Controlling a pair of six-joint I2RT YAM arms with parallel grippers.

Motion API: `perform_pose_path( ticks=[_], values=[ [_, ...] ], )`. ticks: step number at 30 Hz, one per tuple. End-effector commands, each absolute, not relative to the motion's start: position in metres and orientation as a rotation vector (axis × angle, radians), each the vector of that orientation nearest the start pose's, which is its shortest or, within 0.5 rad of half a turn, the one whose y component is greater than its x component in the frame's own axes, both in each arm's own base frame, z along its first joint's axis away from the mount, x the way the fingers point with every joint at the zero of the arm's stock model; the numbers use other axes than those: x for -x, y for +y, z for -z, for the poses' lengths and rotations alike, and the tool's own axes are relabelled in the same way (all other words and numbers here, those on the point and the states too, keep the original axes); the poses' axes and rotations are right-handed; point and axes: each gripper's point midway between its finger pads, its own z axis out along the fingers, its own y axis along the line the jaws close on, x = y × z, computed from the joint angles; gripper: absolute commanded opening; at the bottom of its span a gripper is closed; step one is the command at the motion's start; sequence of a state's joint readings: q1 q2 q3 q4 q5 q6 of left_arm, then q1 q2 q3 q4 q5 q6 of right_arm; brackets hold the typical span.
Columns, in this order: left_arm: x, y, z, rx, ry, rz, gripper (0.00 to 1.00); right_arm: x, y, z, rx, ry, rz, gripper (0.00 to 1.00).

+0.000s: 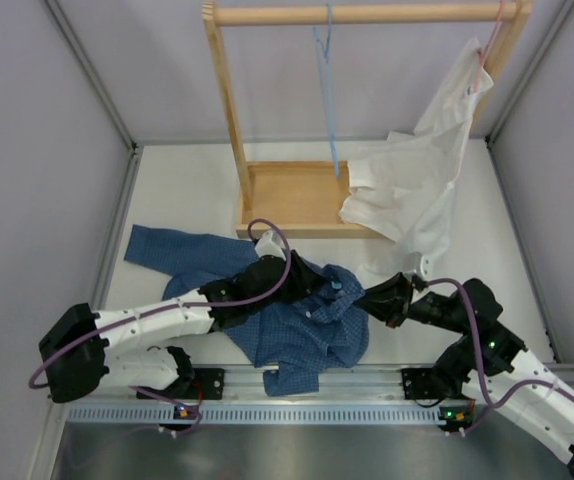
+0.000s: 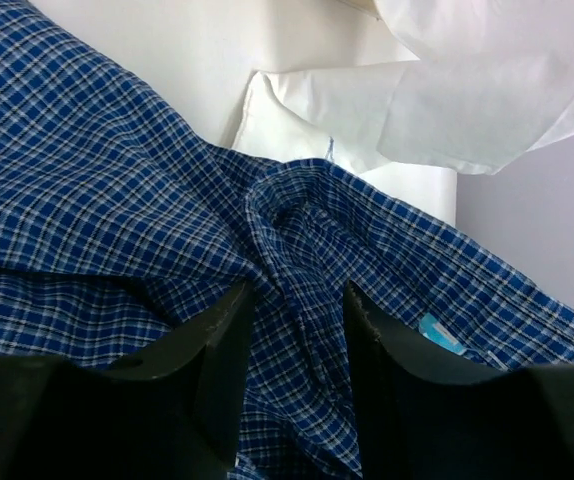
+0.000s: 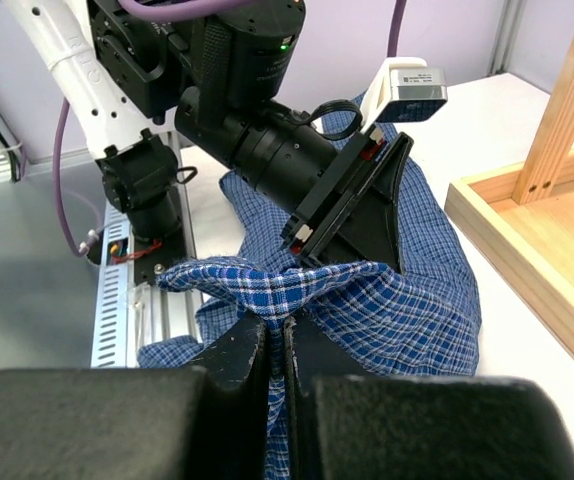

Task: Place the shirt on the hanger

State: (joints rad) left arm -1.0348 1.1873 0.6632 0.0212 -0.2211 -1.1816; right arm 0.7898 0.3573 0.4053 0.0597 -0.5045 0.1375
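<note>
Right tool (image 3: 275,345): clenched on a raised fold of the blue checked button-up shirt (image 1: 302,320). Left tool (image 2: 295,300): released, jaws parted astride a ridge of cloth near the collar. The garment lies crumpled on the white surface (image 1: 187,190) between the arms, well apart from the thin light blue wire hanger (image 1: 330,100) on the wooden rail (image 1: 367,14). Recommendation: close left on the ridge before lifting; raise both together so the collar opens evenly.

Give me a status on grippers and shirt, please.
Right gripper shut on shirt edge. Left gripper open over a fold. Shirt on table. Hanger bare on rail, white shirt beside.
</note>
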Motion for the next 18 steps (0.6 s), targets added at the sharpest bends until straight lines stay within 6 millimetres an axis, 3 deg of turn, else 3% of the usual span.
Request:
perform_pose_path(
  ticks=[1, 3, 4, 6, 14, 15, 16, 18],
  values=[
    [-0.198, -0.343, -0.186, 0.317, 2.155, 1.209, 0.45, -0.105, 0.236, -0.275, 0.892, 1.224, -1.104, 0.0],
    [-0.205, -0.34, -0.19, 0.319, 2.122, 1.179, 0.36, -0.106, 0.238, -0.273, 0.899, 1.226, -1.112, 0.0],
    [-0.207, -0.337, -0.191, 0.319, 2.109, 1.159, 0.16, -0.105, 0.239, -0.273, 0.9, 1.228, -1.12, 0.0],
    [-0.218, -0.325, -0.2, 0.336, 2.066, 1.078, 0.03, -0.104, 0.241, -0.271, 0.908, 1.229, -1.135, 0.0],
    [-0.238, -0.278, -0.262, 0.261, 1.852, 0.865, 0.0, -0.108, 0.243, -0.255, 0.876, 1.282, -1.149, 0.0],
    [-0.239, -0.27, -0.276, 0.244, 1.812, 0.849, 0.0, -0.112, 0.242, -0.254, 0.853, 1.297, -1.134, 0.03],
    [-0.24, -0.268, -0.294, 0.219, 1.772, 0.848, 0.0, -0.114, 0.241, -0.251, 0.843, 1.317, -1.129, 0.12],
    [-0.238, -0.268, -0.313, 0.063, 1.728, 0.792, 0.0, -0.117, 0.241, -0.247, 0.822, 1.346, -1.123, 0.13]
  ],
)
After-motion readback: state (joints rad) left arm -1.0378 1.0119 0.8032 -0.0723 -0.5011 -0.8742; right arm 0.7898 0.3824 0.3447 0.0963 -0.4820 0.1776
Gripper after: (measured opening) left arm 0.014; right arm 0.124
